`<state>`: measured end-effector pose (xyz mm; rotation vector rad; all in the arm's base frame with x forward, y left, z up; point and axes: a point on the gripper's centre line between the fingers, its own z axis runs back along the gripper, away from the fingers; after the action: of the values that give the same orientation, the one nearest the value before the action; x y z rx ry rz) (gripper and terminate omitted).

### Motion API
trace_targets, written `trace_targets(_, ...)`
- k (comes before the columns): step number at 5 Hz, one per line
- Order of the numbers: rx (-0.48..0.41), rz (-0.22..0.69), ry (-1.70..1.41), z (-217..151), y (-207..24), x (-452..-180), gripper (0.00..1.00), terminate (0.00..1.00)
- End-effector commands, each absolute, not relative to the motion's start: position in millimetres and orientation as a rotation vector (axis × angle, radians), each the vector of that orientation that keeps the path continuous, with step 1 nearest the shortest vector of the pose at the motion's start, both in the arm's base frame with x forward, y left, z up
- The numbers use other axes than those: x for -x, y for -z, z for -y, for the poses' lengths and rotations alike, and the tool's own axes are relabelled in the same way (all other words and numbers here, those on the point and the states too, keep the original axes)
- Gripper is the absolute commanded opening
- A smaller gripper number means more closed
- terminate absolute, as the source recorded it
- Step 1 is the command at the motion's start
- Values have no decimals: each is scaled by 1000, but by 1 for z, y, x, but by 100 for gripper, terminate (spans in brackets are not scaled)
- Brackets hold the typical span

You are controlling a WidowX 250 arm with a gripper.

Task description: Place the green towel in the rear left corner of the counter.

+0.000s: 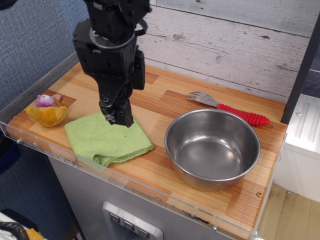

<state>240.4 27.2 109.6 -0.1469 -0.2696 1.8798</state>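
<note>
One fuzzy lime-green towel (107, 138), folded roughly square, lies at the front edge of the butcher-block counter (165, 100), just left of the single round steel bowl (212, 148). The black gripper (118, 117) sits at the towel's rear edge; whether its jaws are apart cannot be told. One red-handled fork (230, 110) lies behind the bowl, one orange peel-like lump (47, 111) left of the towel.

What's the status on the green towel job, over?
Tool down over the green towel's rear edge, jaw state unclear. Towel flat at counter front, not lifted. Rear left corner blocked only by the arm itself.
</note>
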Motion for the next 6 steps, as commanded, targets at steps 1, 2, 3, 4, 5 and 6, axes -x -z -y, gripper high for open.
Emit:
trace_targets(1, 147, 211, -2022, -43, -95, -251, 100, 0)
trace_targets(2, 161, 221, -2074, -58, -85, -255, 100, 0)
trace_targets(3, 170, 230, -2131, -70, -79, -258, 100, 0)
trace_targets(4, 155, 245, -2155, -71, -70, -258, 100, 0)
trace_targets(5, 140, 226, -2180, -69, -55, -257, 100, 0)
trace_targets(6, 104, 221, -2205, -64, -41, -262, 100, 0)
